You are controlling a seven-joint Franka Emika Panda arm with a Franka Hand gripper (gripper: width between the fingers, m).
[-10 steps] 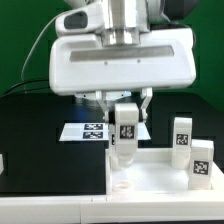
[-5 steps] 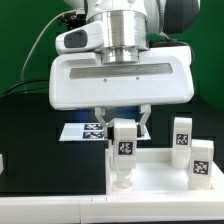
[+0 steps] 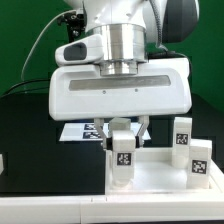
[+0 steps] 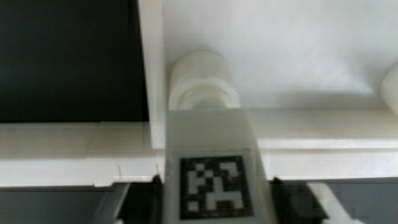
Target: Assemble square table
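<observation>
White plastic everywhere in this one, so bear with me. The gripper [image 3: 122, 133] is pinching a chunky leg [image 3: 122, 160] by its upper end, one finger on each side, tag marker facing the exterior camera, and the leg hangs upright with its lower end right down at the square tabletop [image 3: 160, 175]. In the wrist view the same leg [image 4: 214, 140] runs out from between the jaws toward a rounded socket or hole in the top [image 4: 201, 88], though it's blurry enough that I can't tell if the tip is already seated. Two more legs [image 3: 183, 136] [image 3: 201, 160] stand on the exterior view's right, on or just behind the top. Behind it all the marker board [image 3: 85, 130] lies flat on the black table [image 3: 30, 130]. My read: it's at the insert-and-screw step for this leg, so next it needs to keep the leg straight over the hole and twist it in.
</observation>
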